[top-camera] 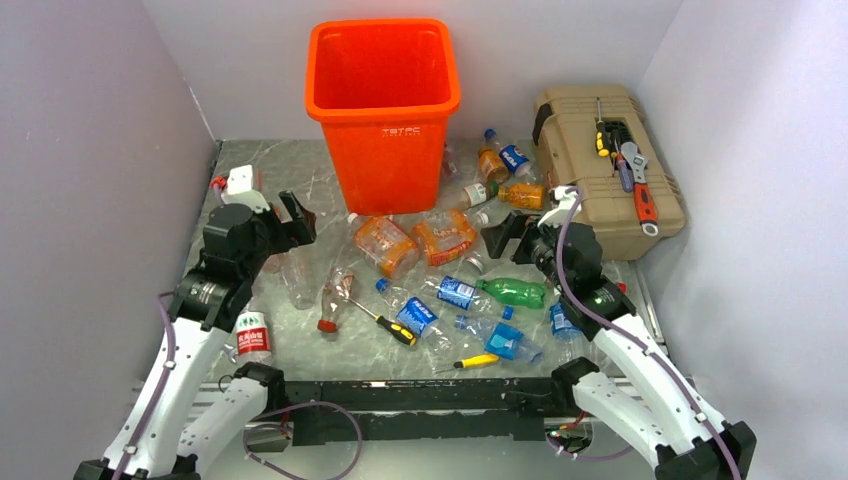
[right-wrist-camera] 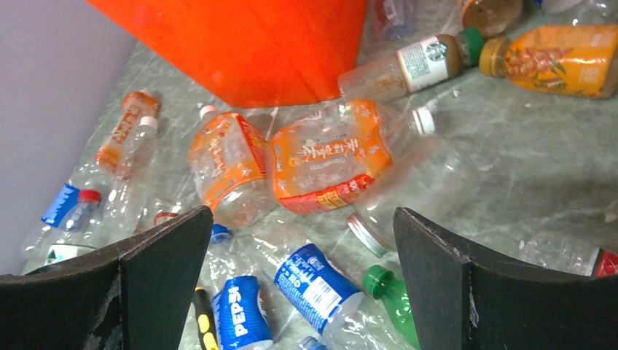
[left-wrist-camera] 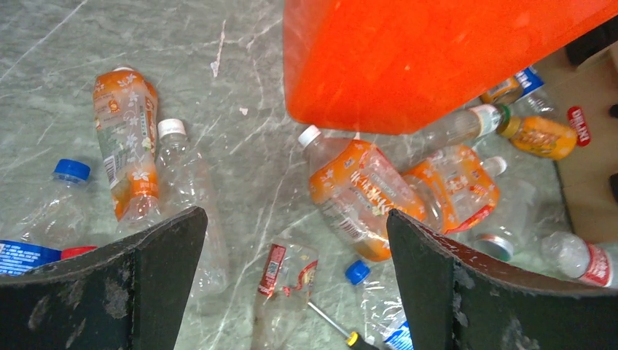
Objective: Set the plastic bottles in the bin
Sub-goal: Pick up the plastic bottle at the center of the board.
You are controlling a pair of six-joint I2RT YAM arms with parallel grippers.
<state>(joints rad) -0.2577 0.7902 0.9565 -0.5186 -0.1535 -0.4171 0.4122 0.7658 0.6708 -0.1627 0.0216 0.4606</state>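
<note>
The left gripper (top-camera: 297, 222) and right gripper (top-camera: 503, 238) hang wide open and empty near the bin (top-camera: 385, 150), likely ready to grab the bottles (top-camera: 385, 246) lying scattered in front of it.

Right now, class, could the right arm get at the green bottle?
Likely yes: the green bottle lies below the open right gripper, with nothing stacked on it; it need only tilt and reach down.
</note>
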